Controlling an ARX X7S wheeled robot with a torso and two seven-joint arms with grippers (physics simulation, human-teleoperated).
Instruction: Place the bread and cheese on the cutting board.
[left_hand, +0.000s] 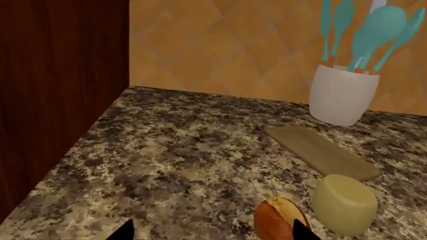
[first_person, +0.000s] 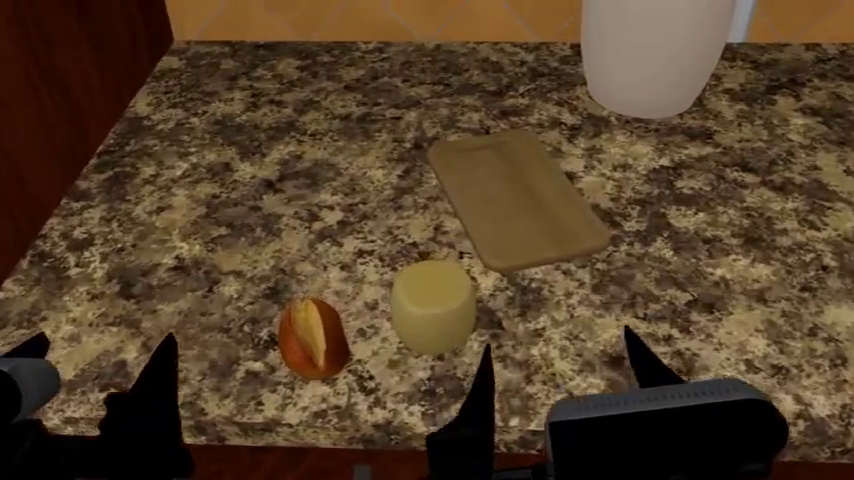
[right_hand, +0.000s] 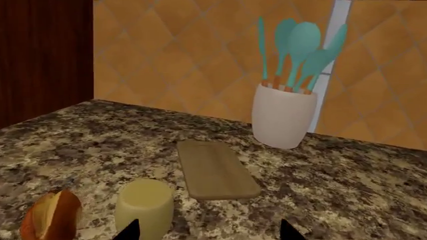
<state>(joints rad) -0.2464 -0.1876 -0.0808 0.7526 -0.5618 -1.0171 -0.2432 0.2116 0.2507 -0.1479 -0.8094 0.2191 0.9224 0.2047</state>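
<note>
The bread (first_person: 314, 337) lies on the granite counter near its front edge, split side up. It also shows in the left wrist view (left_hand: 279, 220) and the right wrist view (right_hand: 52, 215). The cheese (first_person: 433, 305) stands just right of it, seen too in the left wrist view (left_hand: 344, 203) and the right wrist view (right_hand: 144, 207). The cutting board (first_person: 515, 197) lies bare behind the cheese, angled; it also shows in both wrist views (left_hand: 321, 151) (right_hand: 215, 168). My left gripper (first_person: 96, 368) is open and empty, left of the bread. My right gripper (first_person: 561, 365) is open and empty, right of the cheese.
A white utensil crock (first_person: 654, 52) with teal spoons (right_hand: 298, 46) stands behind the board at the tiled wall. A dark wood cabinet side (first_person: 67, 100) bounds the counter on the left. The counter's front edge runs just before my grippers.
</note>
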